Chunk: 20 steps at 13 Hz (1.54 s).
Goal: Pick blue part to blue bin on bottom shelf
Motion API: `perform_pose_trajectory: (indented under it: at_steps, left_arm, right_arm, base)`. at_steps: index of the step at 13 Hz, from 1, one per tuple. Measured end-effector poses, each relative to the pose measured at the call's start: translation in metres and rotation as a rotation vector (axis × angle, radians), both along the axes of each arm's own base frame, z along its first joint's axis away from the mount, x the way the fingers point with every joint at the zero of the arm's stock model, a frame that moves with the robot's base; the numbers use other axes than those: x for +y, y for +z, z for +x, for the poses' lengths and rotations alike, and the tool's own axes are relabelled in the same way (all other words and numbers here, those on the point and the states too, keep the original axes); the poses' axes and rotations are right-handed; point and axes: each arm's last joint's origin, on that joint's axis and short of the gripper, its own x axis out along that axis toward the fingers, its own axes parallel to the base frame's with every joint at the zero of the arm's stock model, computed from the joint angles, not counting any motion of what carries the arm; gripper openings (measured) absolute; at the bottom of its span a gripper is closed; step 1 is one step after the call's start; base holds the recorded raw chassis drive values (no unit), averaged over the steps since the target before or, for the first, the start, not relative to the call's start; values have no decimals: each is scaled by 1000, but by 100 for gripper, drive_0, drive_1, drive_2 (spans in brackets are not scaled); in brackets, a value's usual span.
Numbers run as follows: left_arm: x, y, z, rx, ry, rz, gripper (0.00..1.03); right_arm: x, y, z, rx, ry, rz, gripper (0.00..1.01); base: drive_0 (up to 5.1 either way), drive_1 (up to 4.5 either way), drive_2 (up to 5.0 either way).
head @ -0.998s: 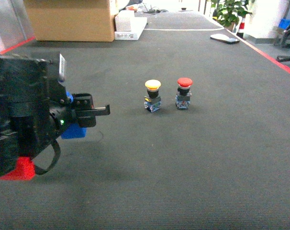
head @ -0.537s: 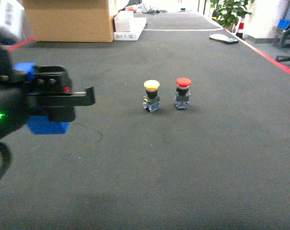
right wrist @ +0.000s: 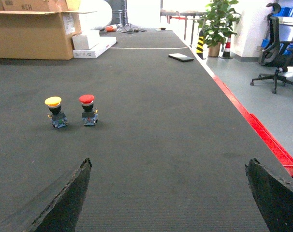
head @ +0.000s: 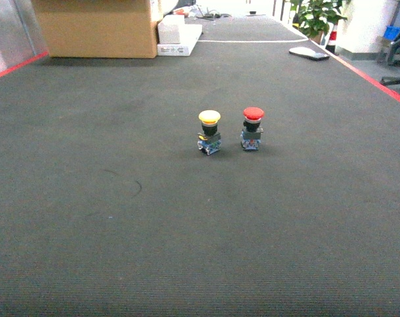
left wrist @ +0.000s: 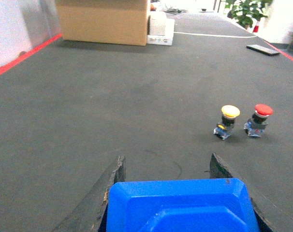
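Our main risk is the blue part (left wrist: 183,205) slipping during the carry, since we see only its top face between the left gripper (left wrist: 167,166) fingers, though their tips reach past the part. That gripper is clamped on the part, left of the yellow button (left wrist: 227,122) and nearer us. Neither bin nor shelf is in view. Right of the red button (right wrist: 88,109), our right gripper (right wrist: 168,193) hangs wide apart, empty.

A yellow-capped push button (head: 209,131) and a red-capped push button (head: 252,128) stand upright side by side on the dark mat (head: 187,231); a cardboard box (head: 98,28) sits far behind.
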Motion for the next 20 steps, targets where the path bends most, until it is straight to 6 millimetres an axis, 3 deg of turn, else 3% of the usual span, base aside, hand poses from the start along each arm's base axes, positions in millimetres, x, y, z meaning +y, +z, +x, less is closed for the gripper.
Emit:
perform_pose_trajectory:
  at_steps: [1, 2, 15, 20]
  left_arm:
    - [5, -8, -28, 10, 28, -26, 43]
    - [11, -9, -42, 2, 35, -39, 43]
    - [11, -10, -41, 4, 39, -24, 43]
    - [11, -11, -41, 13, 39, -16, 43]
  right_arm:
    - [0, 0, 0, 0, 0, 0, 98]
    - [0, 0, 0, 0, 0, 0, 98]
    - [0, 0, 0, 0, 0, 0, 98]
    - [0, 0, 0, -3, 0, 0, 98]
  base:
    - [0, 0, 0]
    - [0, 0, 0]
    - [0, 0, 0]
    - [5, -316, 325]
